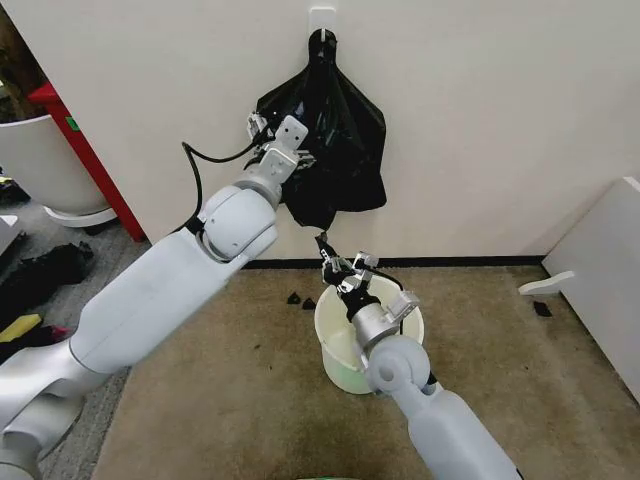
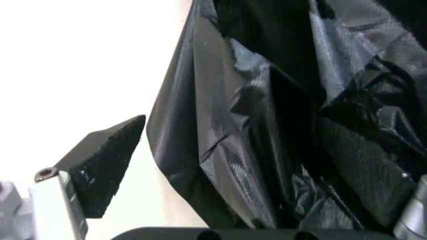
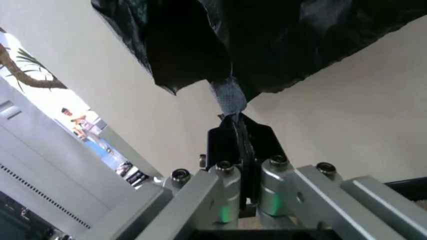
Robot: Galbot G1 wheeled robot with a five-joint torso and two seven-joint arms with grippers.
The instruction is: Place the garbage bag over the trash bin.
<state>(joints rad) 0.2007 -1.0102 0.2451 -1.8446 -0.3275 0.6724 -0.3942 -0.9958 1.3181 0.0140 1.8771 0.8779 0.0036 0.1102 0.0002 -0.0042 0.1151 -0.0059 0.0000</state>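
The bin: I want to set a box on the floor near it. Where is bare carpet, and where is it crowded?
Bare carpet lies left of the bin, below the left arm, and right of it toward the white panel. Crowded: above the bin, where the right gripper pinches a bag strip, and the wall strip with black scraps.

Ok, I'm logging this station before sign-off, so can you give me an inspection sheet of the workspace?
Surface: tan carpet floor.
Job's things: round cream-white plastic trash bin standing on the carpet; glossy black plastic garbage bag hanging from a white wall hook.
Clutter: small black scraps beside the bin.
Grippers: left gripper open at the bag's edge; right gripper shut on a strip of the bag, above the bin.
Cables: black cable along the left arm.
Surroundings: cream wall, red post.
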